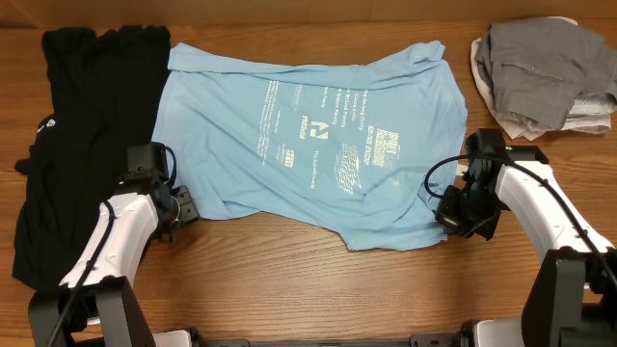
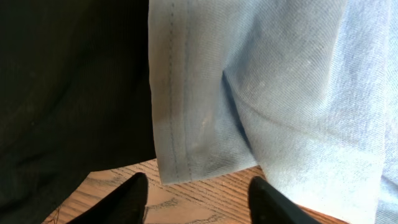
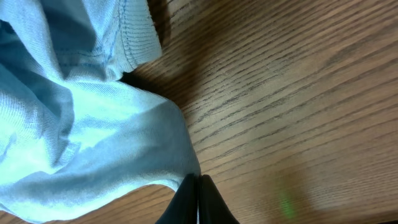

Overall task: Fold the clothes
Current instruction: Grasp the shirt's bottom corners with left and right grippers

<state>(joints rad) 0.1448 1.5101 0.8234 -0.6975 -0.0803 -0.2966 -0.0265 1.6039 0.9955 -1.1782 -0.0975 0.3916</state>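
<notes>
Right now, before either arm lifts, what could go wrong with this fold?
1. The right gripper seems shut on only the very edge of the blue shirt, so the fabric may slip out on a lift.
2. The left gripper is open with the hem just ahead of it. The black garment lies right against that hem, so closing could catch both.

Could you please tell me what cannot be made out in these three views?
- Overhead: print on the blue T-shirt is too small to read.
- Overhead: the grey clothes pile is bunched and meets the right edge; its pieces cannot be counted.
- Overhead: the left arm covers part of the black garment; its type is unclear.
- Right wrist: the right end effector is shut at the shirt's edge; its tips hide whether cloth is pinched.
</notes>
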